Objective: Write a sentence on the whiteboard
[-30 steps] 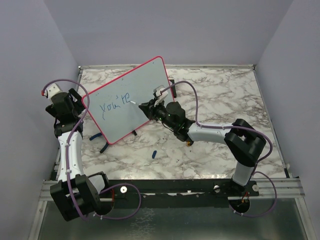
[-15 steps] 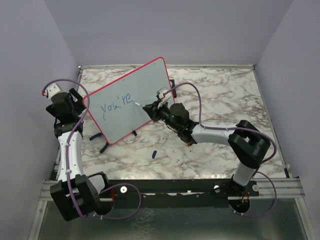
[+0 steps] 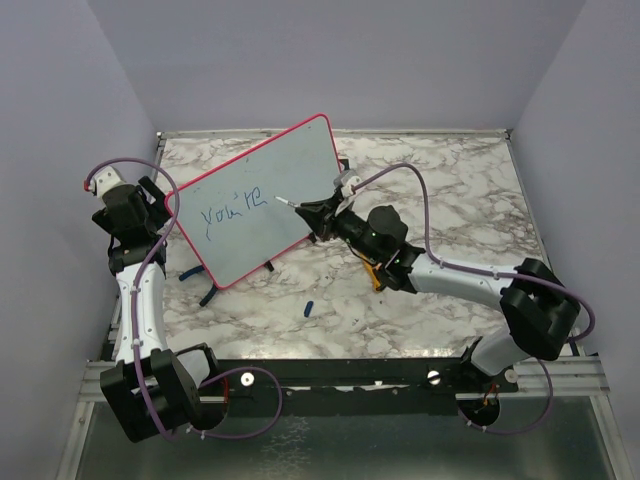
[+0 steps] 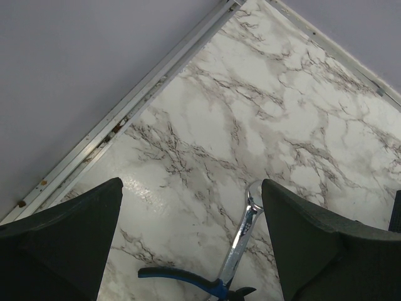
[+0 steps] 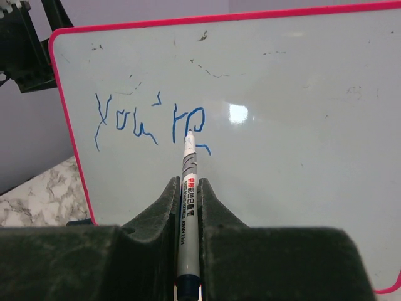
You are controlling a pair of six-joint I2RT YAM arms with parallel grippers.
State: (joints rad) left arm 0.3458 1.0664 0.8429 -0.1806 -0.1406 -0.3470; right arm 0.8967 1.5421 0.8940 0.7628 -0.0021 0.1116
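Observation:
The whiteboard (image 3: 290,160), red-framed, stands tilted at the back left of the marble table. The sentence (image 3: 230,207) reads "you're" in blue on one line; it also shows in the right wrist view (image 5: 150,122) on the whiteboard (image 5: 301,113). My right gripper (image 3: 318,213) is shut on a white marker (image 3: 295,205), whose tip points at the board just right of the last letter. In the right wrist view the marker (image 5: 188,163) sits upright between my right gripper (image 5: 188,188) fingers. My left gripper (image 3: 160,205) is at the board's left edge; the left wrist view shows that gripper (image 4: 191,184) open and empty.
A small blue cap (image 3: 309,306) lies on the table in front of the board. The board's black feet (image 3: 205,297) stick out along its lower right edge. A steel wrench (image 4: 241,241) and blue-handled pliers (image 4: 182,279) lie below my left gripper. Walls close in the table.
My right arm has swung its elbow out to the right and drawn the gripper back. The marker tip has moved slightly right of the letters. The writing and left arm are unchanged.

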